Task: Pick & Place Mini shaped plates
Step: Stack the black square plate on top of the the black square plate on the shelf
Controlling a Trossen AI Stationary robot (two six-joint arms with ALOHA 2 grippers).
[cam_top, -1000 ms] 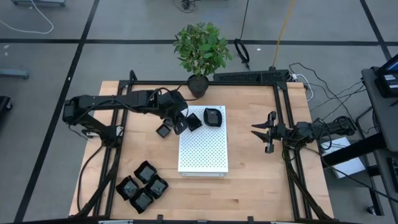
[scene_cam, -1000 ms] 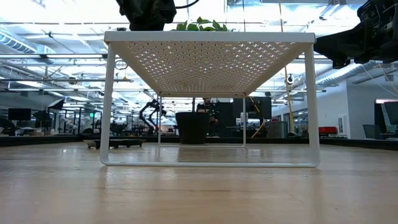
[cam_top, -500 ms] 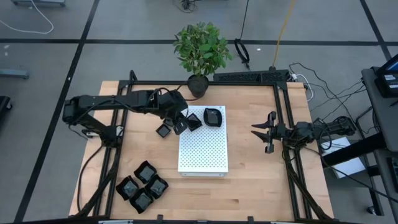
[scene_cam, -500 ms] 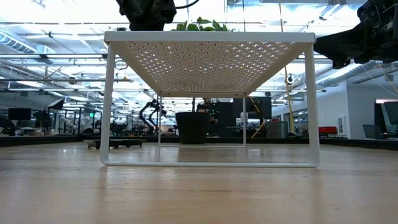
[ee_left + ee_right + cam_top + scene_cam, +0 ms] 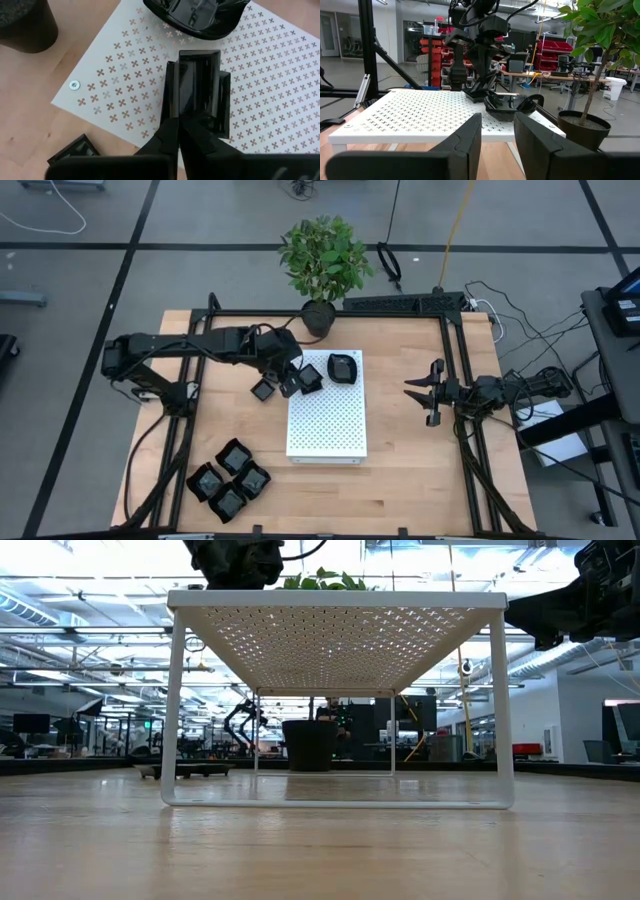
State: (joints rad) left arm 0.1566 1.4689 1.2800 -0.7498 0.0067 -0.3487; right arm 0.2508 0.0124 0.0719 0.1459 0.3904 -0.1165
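My left gripper [image 5: 290, 384] is shut on a small square glossy black plate [image 5: 310, 377] over the far left corner of the white perforated board [image 5: 328, 425]. A rounded black plate [image 5: 343, 367] rests on the board just beyond it. Another small square plate [image 5: 263, 390] lies flat on the table beside the board's left edge. Several more black plates [image 5: 230, 478] sit clustered at the near left. My right gripper [image 5: 425, 392] hovers open to the right of the board, fingers pointing at it. My left gripper [image 5: 178, 122] pinches the small square plate by one side wall [image 5: 172, 95], its fingers meeting on that rim. They come slanting down from the table's left. The plate [image 5: 479, 91] sits tilted in the hold; I cannot tell whether its low edge touches the board.
A potted plant stands at the far edge, its black pot [image 5: 318, 318] close behind the board's far left corner. The board is a raised shelf on thin white legs [image 5: 172, 705]. Bare wood lies in front of the board and to its right.
My left gripper has sunk very slightly with the small square plate still in its hold. The right arm has kept still.
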